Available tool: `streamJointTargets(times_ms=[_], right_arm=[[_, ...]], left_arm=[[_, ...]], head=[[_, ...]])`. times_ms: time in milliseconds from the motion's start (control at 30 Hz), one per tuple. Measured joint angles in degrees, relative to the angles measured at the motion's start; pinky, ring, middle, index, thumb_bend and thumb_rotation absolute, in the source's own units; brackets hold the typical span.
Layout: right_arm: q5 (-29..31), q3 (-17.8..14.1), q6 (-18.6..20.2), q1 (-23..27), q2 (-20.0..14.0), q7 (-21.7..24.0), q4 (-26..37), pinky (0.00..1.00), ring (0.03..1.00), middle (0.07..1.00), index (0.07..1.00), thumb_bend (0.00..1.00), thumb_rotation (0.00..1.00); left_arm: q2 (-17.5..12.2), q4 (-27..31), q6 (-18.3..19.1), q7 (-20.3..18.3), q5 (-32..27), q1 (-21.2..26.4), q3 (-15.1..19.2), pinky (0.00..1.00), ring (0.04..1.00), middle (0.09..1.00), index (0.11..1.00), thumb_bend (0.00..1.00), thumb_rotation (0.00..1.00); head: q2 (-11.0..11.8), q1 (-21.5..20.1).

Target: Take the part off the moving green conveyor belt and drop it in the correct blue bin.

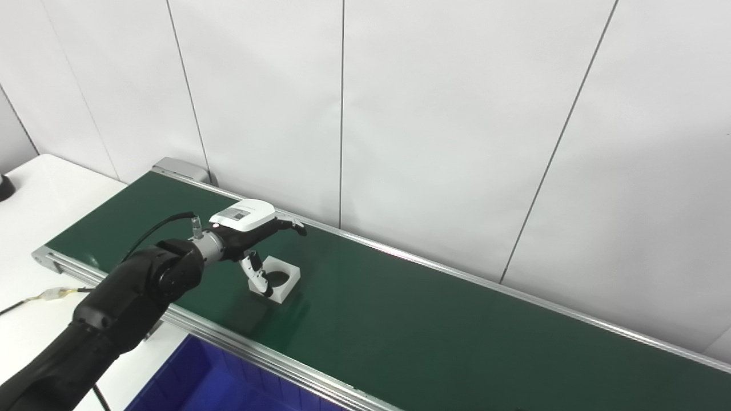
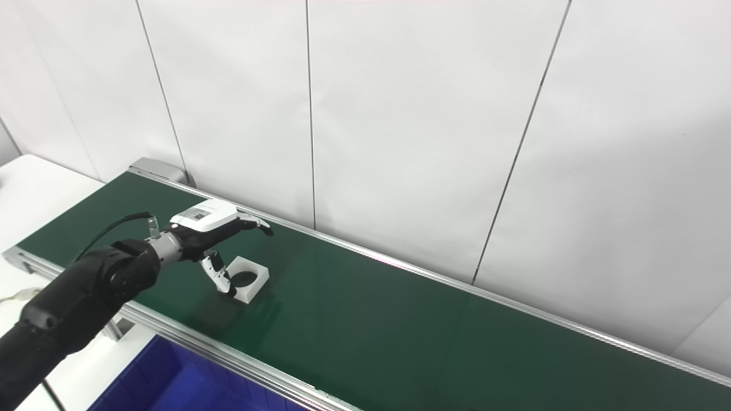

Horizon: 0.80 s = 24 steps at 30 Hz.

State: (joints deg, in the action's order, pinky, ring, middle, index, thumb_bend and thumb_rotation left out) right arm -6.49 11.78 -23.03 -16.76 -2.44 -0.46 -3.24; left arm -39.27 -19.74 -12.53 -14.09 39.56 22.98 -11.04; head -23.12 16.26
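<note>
I see the part (image 1: 276, 278), a white block with a round hole, flat on the belt (image 1: 400, 319) | my left hand (image 1: 251, 228) over the part, fingers spread, thumb down at its near edge, nothing gripped | bin (image 1: 194, 377) below the belt's near rail | right hand out of sight

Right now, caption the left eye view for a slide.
Left hand open over white square part with round hole on green conveyor belt.

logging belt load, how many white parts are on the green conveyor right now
1. The white part, a square block with a round hole, lies on the green conveyor near its left end, under the open left robot hand. The belt runs past the frame's right edge, so more may be out of view.
</note>
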Motion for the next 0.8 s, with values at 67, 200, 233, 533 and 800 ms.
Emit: streamJointTargets(times_ms=[67, 200, 233, 533, 800], right_arm=[[0.00, -0.01, 0.00, 0.01, -0.02, 0.00, 0.00, 0.75, 0.799, 0.832, 0.902, 0.51, 0.62], [0.00, -0.01, 0.00, 0.02, -0.03, 0.00, 0.00, 0.75, 0.798, 0.832, 0.904, 0.52, 0.63], [0.00, -0.01, 0.00, 0.02, -0.03, 0.00, 0.00, 0.75, 0.799, 0.832, 0.905, 0.52, 0.63], [0.02, 0.00, -0.04, 0.00, -0.05, 0.00, -0.01, 0.75, 0.801, 0.833, 0.906, 0.53, 0.63], [0.08, 0.07, -0.09, -0.01, -0.07, 0.00, -0.01, 0.75, 0.797, 0.830, 0.906, 0.52, 0.62]], left_arm=[[0.04, -1.00, -0.29, 0.67, 0.01, 0.15, -0.36, 0.82, 0.854, 0.863, 0.813, 0.89, 0.00], [0.22, -2.21, -0.25, 0.80, 0.80, 0.45, -1.47, 0.88, 0.876, 0.878, 0.823, 0.88, 0.00], [0.37, -2.60, -0.20, 0.82, 1.00, 0.63, -1.77, 0.88, 0.874, 0.876, 0.821, 0.88, 0.01], [2.43, -8.69, -0.19, 2.92, 2.43, 3.01, -4.81, 0.78, 0.826, 0.860, 0.806, 0.90, 0.00], [5.37, -14.26, 0.75, 3.28, 2.81, 5.23, -7.46, 0.81, 0.868, 0.874, 0.814, 0.89, 0.02]], head=[[0.00, 0.00], [0.00, 0.00], [0.00, 0.00], [-0.09, -0.09], [0.09, -0.44]])
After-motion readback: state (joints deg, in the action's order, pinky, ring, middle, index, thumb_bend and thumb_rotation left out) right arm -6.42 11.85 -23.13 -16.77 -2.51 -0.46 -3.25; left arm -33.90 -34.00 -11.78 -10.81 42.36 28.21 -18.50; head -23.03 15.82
